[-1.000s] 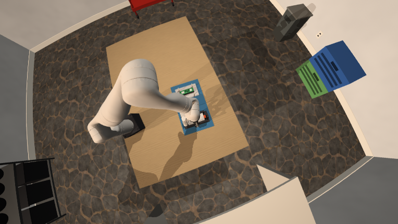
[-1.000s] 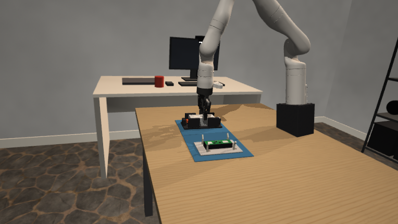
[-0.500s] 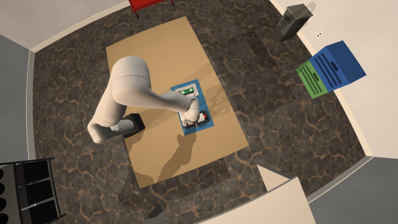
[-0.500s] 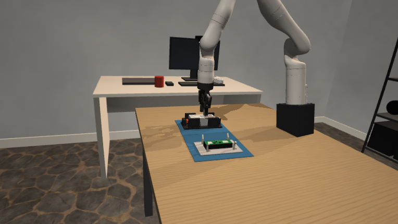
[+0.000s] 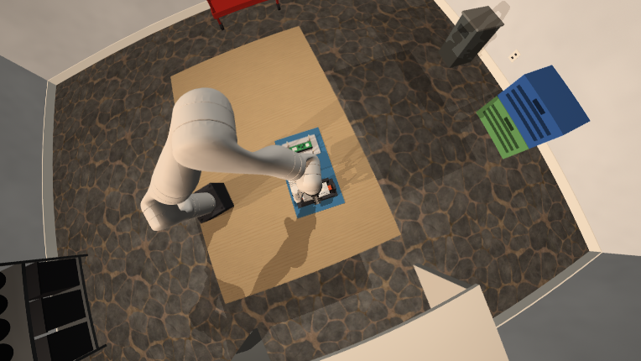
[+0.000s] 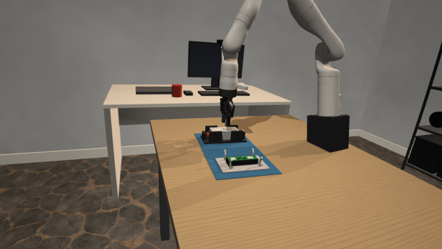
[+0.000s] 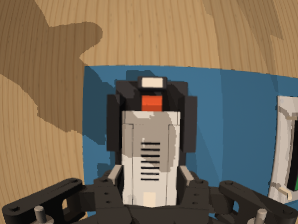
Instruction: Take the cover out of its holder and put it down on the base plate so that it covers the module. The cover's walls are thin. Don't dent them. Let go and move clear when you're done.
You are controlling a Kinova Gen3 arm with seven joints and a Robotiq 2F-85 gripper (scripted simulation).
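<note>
From above we see the whole wooden table (image 5: 251, 89); a low exterior view faces it; our wrist view looks straight down, close, at the shared blue mat (image 7: 240, 129).

My table (image 6: 309, 197) looks like matte grained wood, the mat (image 6: 213, 151) flat blue, the cover (image 7: 149, 156) pale smooth plastic-looking.
</note>
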